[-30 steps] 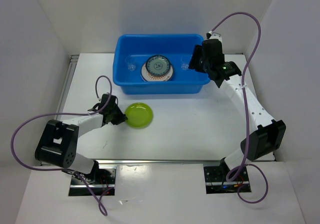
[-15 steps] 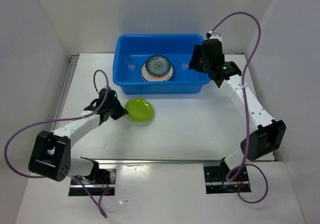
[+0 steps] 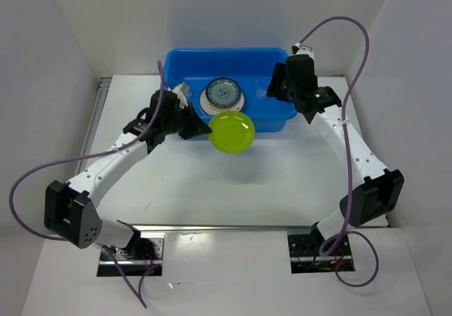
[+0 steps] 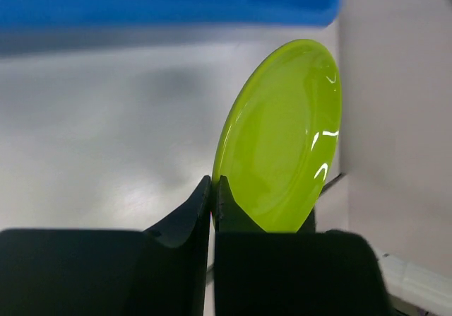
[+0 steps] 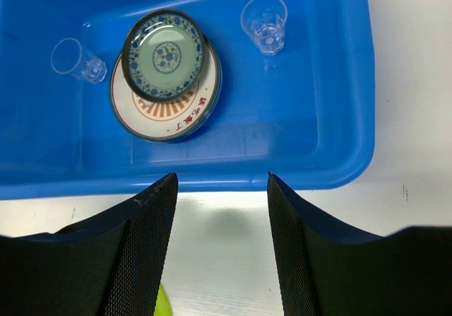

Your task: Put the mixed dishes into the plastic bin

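My left gripper [image 3: 203,129] [image 4: 213,187] is shut on the rim of the lime-green plate [image 3: 232,132] [image 4: 282,139]. It holds the plate tilted in the air, just in front of the near wall of the blue plastic bin [image 3: 275,121] [image 4: 169,1]. Inside the bin [image 5: 339,83] a small pale green plate [image 5: 164,54] with a blue-patterned rim lies on an orange-sunburst plate [image 5: 162,111], the stack [image 3: 224,95] sitting mid-bin. Two clear cups [image 5: 265,22] [image 5: 74,58] flank it. My right gripper [image 3: 277,88] [image 5: 222,178] hangs open and empty over the bin's right end.
White walls enclose the table [image 3: 296,167] on three sides. A metal rail [image 3: 95,118] runs along its left edge. Purple cables loop off both arms. A sliver of the lime-green plate [image 5: 164,303] shows at the bottom of the right wrist view.
My left gripper closed on the lime-green plate, lifted it off the table and carried it up and right to the bin's front wall. The right arm has not moved.
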Action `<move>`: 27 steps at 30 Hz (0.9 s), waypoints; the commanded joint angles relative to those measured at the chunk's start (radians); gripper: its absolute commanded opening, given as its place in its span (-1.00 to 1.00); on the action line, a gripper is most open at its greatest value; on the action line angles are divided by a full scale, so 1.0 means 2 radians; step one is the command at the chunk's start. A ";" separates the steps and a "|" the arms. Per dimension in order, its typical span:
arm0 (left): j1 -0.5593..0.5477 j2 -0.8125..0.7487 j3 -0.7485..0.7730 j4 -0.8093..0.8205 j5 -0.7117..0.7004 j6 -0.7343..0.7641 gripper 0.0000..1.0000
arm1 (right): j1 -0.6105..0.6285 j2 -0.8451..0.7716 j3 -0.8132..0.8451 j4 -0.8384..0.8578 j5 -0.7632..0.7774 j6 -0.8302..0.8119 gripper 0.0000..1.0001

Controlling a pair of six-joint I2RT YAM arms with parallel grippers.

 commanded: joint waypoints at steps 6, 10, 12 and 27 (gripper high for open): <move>0.004 0.123 0.218 0.055 -0.008 0.018 -1.00 | -0.007 -0.016 0.018 0.008 0.014 0.002 0.19; 0.009 0.191 0.286 0.060 -0.047 0.022 -1.00 | -0.012 -0.028 0.001 0.008 0.014 0.002 0.19; 0.009 0.235 0.319 0.054 -0.072 0.034 -1.00 | -0.026 -0.033 -0.007 0.008 0.014 0.002 0.19; 0.050 0.458 0.524 0.016 -0.155 0.053 -1.00 | -0.075 -0.065 -0.074 0.003 -0.004 0.021 0.19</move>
